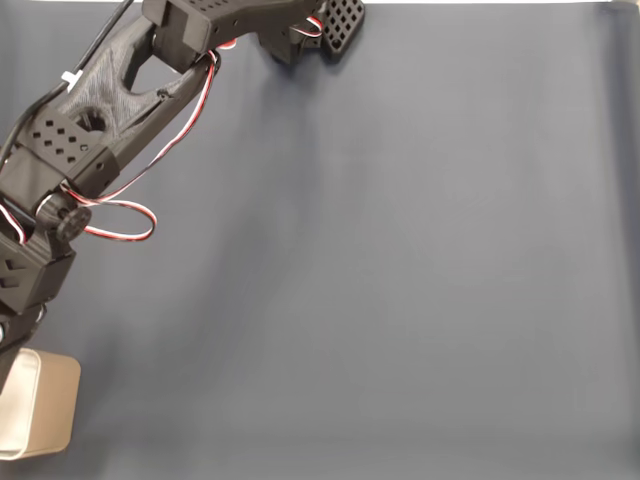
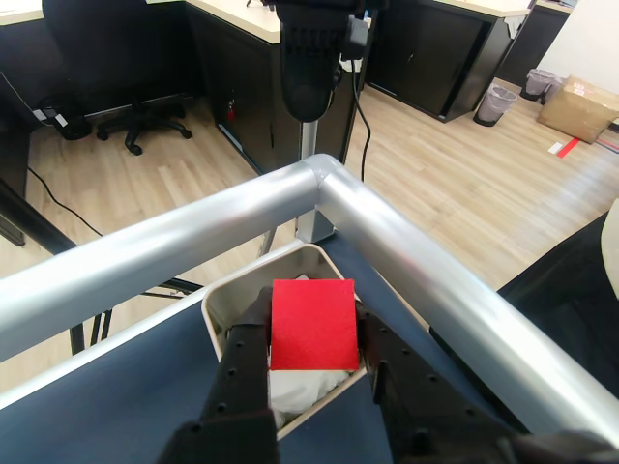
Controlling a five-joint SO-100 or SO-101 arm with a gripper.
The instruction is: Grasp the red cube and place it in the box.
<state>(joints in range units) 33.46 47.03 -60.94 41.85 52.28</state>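
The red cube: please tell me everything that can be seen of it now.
In the wrist view the red cube is bright red and matte, one plain flat face turned to the camera, edges sharp. The gripper holds it between its two black fingers, which press on its left and right sides. It hangs above the white inside of the box, apparently not yet resting in it.

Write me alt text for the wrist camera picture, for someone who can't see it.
The black gripper holds the red cube between its fingers, above the box with the white inside, which sits at the corner of a dark blue table. A metal rail frames the corner, with an office floor beyond.
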